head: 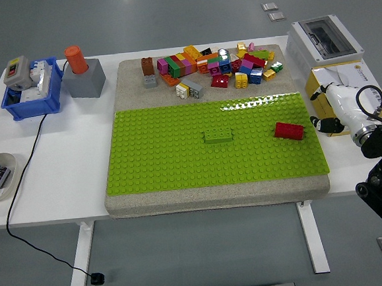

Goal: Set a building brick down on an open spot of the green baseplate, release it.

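Red brick [288, 130]: small rectangular building brick, studs on top, lies flat on the green baseplate [179, 157] in the right-centre of the frame, near the plate's right edge, slightly skewed to the stud grid. Nothing touches it. A green brick [217, 135], same colour as the plate, sits on the plate near the middle, well apart from the red one.

Right hand [330, 109]: white shell with dark fingers, at the right edge of the frame, just off the baseplate's right edge, over the white worktop [67, 166] and in front of a yellow box [354, 77]. Fingers loose, grasping nothing, clear of the red brick. Black arm runs down to the lower right corner.

Loose brick pile [214, 65], mixed colours, on the grey mat [133, 75] above the baseplate, top centre. A brown brick [148, 65] and a grey brick [150, 80] stand left of the pile.

Upper left: blue bin [32, 96] with a grey switch box, beside it a grey block with an orange knob [81, 73]. White enclosure [323, 40] at upper right. Black cable [22, 189] trails across the left worktop.
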Action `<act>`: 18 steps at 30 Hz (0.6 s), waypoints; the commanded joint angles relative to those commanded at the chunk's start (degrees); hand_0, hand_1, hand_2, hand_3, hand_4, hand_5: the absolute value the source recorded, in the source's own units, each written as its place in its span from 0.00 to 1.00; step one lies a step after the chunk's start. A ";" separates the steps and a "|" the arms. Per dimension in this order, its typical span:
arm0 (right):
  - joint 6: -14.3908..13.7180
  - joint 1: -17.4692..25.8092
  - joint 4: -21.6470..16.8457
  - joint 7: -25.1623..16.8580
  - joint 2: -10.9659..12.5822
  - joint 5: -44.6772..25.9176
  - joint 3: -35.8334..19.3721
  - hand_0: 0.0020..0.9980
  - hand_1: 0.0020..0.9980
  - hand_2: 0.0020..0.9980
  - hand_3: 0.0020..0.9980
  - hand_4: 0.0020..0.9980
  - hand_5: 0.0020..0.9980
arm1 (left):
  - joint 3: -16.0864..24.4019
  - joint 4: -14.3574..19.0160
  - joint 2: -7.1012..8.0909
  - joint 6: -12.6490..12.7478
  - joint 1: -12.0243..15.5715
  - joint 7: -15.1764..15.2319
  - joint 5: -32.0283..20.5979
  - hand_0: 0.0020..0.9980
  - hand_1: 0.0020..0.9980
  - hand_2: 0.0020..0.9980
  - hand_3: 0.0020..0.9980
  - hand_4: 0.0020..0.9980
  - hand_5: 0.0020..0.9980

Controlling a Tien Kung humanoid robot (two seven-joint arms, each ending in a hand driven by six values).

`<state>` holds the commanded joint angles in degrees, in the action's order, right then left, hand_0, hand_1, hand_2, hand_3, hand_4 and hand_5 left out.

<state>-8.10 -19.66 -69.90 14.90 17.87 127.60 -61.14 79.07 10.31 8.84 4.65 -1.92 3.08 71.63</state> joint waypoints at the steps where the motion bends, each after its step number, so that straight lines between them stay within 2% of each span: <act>1: 0.11 -0.44 0.23 0.06 -0.11 -0.01 0.52 0.74 0.76 0.81 0.64 0.76 0.17 | 0.19 0.00 -0.05 -0.02 0.02 -0.10 0.20 0.66 0.61 0.60 0.70 0.70 0.20; 7: 0.76 -1.92 0.34 0.53 -0.82 -0.19 2.40 0.74 0.76 0.81 0.64 0.75 0.18 | 0.56 0.00 -0.24 -0.08 -0.29 0.12 0.75 0.66 0.61 0.60 0.70 0.70 0.20; 13: 0.79 -1.88 -0.42 0.13 -0.04 -2.53 4.38 0.74 0.77 0.82 0.64 0.75 0.18 | 0.26 0.00 -0.45 -0.13 -0.57 0.42 0.58 0.66 0.61 0.60 0.70 0.70 0.20; 14: 0.75 -1.80 -0.48 0.11 0.10 -2.88 4.70 0.74 0.77 0.82 0.64 0.80 0.30 | 0.29 0.00 -0.48 -0.13 -0.55 0.39 0.59 0.66 0.61 0.60 0.70 0.70 0.20; 18: 0.77 -1.58 -0.37 0.24 0.20 -3.47 5.34 0.74 0.77 0.82 0.64 0.80 0.30 | 0.56 0.00 -0.63 -0.16 -0.49 0.20 0.80 0.66 0.61 0.60 0.70 0.70 0.20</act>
<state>-7.33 -21.23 -70.27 15.14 18.07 124.14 -55.80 79.63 10.31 8.22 4.49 -2.42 3.28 72.43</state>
